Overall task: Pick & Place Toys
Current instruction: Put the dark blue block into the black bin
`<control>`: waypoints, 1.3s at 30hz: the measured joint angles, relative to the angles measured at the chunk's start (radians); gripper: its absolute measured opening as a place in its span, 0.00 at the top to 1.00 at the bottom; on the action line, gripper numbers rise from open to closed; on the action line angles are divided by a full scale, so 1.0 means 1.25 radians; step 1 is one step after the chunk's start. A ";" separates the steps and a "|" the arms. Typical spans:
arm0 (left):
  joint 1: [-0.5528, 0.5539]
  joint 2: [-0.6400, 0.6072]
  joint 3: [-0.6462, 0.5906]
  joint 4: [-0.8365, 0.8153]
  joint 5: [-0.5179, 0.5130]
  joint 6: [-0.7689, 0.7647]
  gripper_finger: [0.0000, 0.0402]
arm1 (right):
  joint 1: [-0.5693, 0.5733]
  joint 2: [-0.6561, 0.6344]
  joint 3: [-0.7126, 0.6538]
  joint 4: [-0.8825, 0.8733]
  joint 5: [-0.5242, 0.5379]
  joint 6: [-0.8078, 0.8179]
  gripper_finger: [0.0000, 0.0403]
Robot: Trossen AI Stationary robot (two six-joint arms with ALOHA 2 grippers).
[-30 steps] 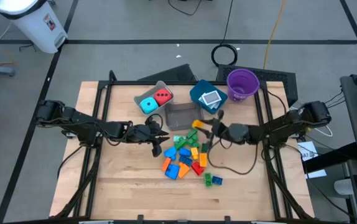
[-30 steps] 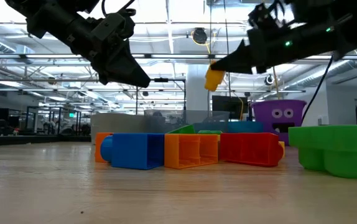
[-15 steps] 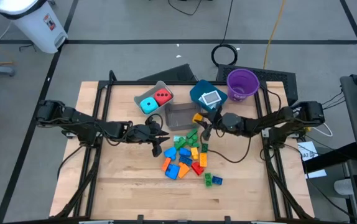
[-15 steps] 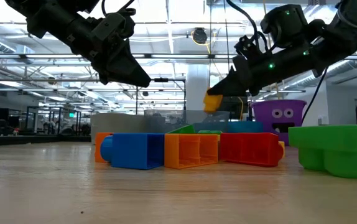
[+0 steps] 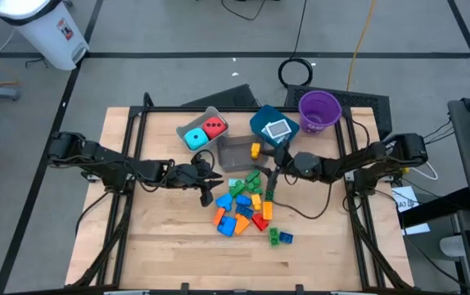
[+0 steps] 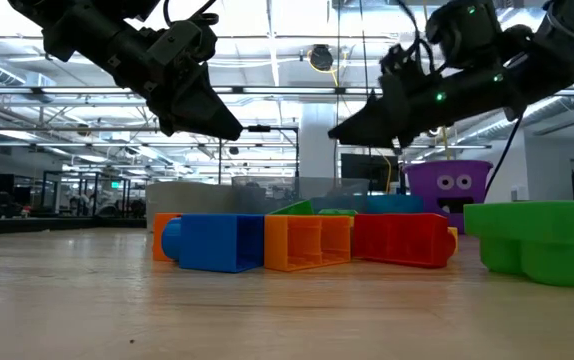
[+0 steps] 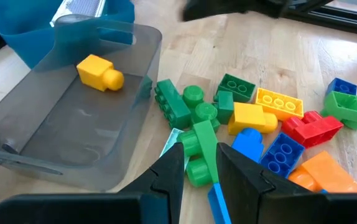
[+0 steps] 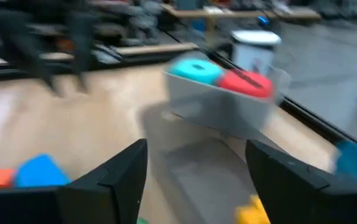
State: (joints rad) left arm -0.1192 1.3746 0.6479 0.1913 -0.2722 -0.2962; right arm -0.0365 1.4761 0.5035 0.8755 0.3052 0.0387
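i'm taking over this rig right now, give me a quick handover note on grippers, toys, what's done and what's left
Right gripper: open and empty, beside the dark bin.
Left gripper: nearly closed, empty, hovering at the left edge of the brick pile.
Done: one yellow brick lies in the dark bin; the cyan cube and red cube sit in the grey bin; a card rests in the teal bin.
Left: the loose pile of bricks on the table, including a green and a blue brick set apart, is not yet binned.
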 joint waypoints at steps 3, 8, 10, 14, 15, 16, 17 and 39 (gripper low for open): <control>0.000 0.000 0.000 0.000 0.000 0.000 0.75 | 0.055 -0.010 0.002 0.046 -0.024 -0.058 0.37; 0.000 0.000 0.000 -0.001 0.000 0.000 0.75 | 0.186 -0.024 0.085 -0.038 0.033 -0.108 0.37; 0.000 0.000 0.000 -0.002 0.000 0.000 0.75 | 0.248 -0.024 0.157 -0.164 0.068 -0.105 0.36; 0.000 0.000 0.000 -0.004 0.000 -0.003 0.75 | 0.368 -0.009 0.331 -0.533 0.139 -0.036 0.36; 0.000 0.000 0.000 -0.005 0.000 -0.005 0.75 | 0.394 -0.001 0.369 -0.613 0.152 0.006 0.36; 0.000 0.000 0.000 -0.008 0.000 -0.011 0.75 | 0.420 0.008 0.404 -0.692 0.155 0.053 0.36; 0.000 0.000 0.000 -0.010 0.000 -0.017 0.75 | 0.444 0.015 0.429 -0.762 0.153 0.104 0.36; 0.000 0.000 0.000 -0.016 -0.015 -0.049 0.75 | 0.683 0.052 0.319 -0.942 0.153 0.623 0.41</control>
State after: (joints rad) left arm -0.1192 1.3746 0.6483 0.1719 -0.2909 -0.3576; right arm 0.8174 1.5407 0.9026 -0.3021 0.4966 0.8177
